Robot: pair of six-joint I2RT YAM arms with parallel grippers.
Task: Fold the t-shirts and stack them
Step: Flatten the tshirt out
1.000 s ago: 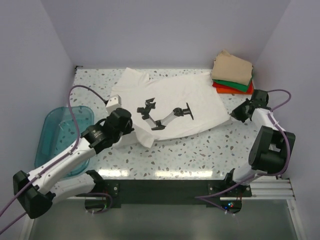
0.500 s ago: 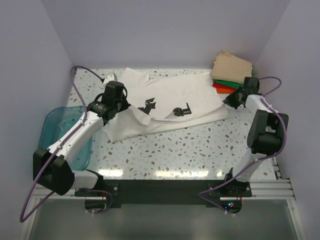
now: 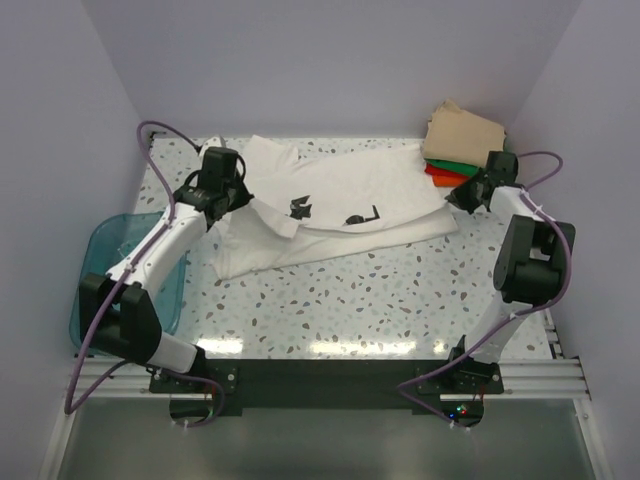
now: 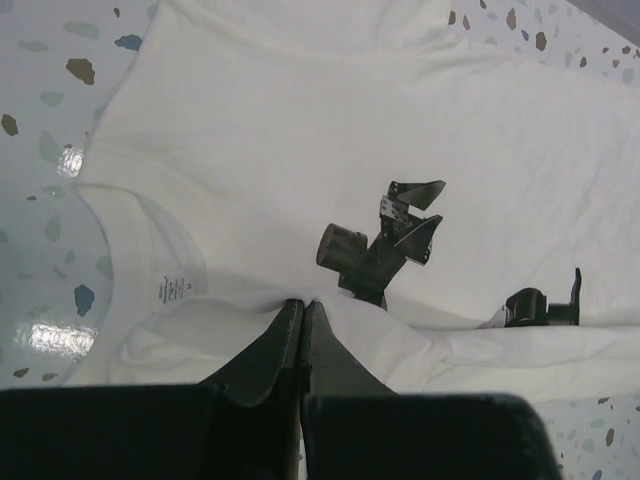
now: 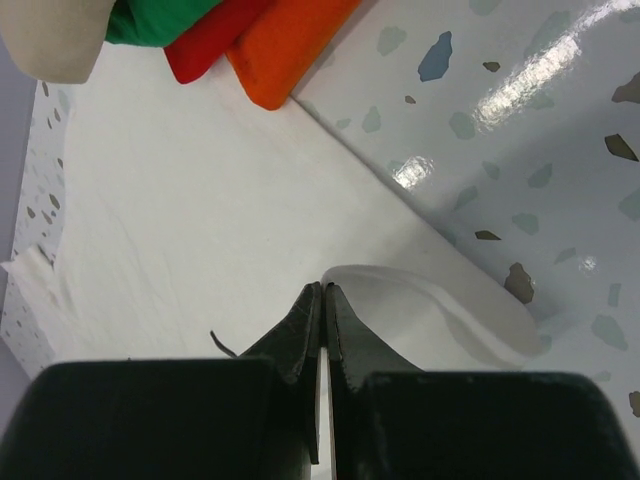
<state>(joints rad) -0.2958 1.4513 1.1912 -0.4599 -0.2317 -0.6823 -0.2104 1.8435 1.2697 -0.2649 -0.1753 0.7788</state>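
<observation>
The large white t-shirt (image 3: 350, 200) lies across the middle of the table, its near edge partly doubled over toward the back. Its black print (image 3: 298, 207) partly shows. My left gripper (image 3: 248, 204) is shut on a fold of the white cloth (image 4: 200, 150) just short of the print (image 4: 385, 245) and beside the neck label (image 4: 172, 290). My right gripper (image 3: 458, 200) is shut on a raised fold at the shirt's right edge (image 5: 420, 300). The folded tan (image 3: 465, 135), green (image 3: 465, 167) and orange-red (image 3: 440, 179) tees are stacked at the back right, close behind my right gripper.
A translucent teal bin (image 3: 105, 265) stands on the table's left side, beside my left arm. Walls close in at the back and both sides. Bare speckled tabletop (image 3: 380, 300) runs along the front. The orange-red tee (image 5: 290, 45) lies just beyond the shirt's edge in the right wrist view.
My left arm swung from the front toward the back left, carrying the shirt's near edge over the print. My right gripper moved back with its corner. The shirt is now partly doubled.
</observation>
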